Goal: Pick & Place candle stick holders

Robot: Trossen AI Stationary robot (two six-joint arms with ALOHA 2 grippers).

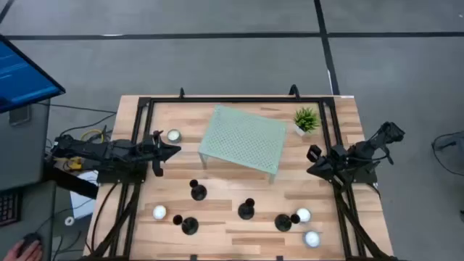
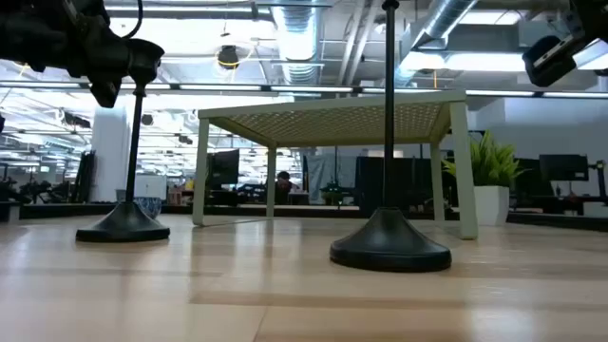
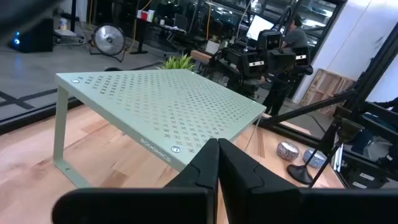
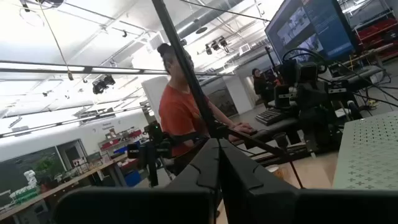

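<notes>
Wooden table (image 1: 232, 217) bears a green perforated riser (image 1: 243, 139); both end effectors (image 1: 174, 151) (image 1: 312, 171) hover pinched closed, empty.

I count four candle stick holders, all black metal with a round disc base, a thin stem and a small top cup, all standing upright on the wood and none touching another. From my left gripper (image 1: 174, 151), whose closed fingers point toward the table's middle, the nearest holder (image 1: 198, 192) stands just past the tips toward the front edge, and a second holder (image 1: 190, 225) sits farther out the same way (close to the front edge). The third holder (image 1: 246, 210) stands near mid-table between both sets of fingers, and the fourth holder (image 1: 283, 222) lies forward of my right gripper (image 1: 313, 168), well apart from its closed tips.
</notes>
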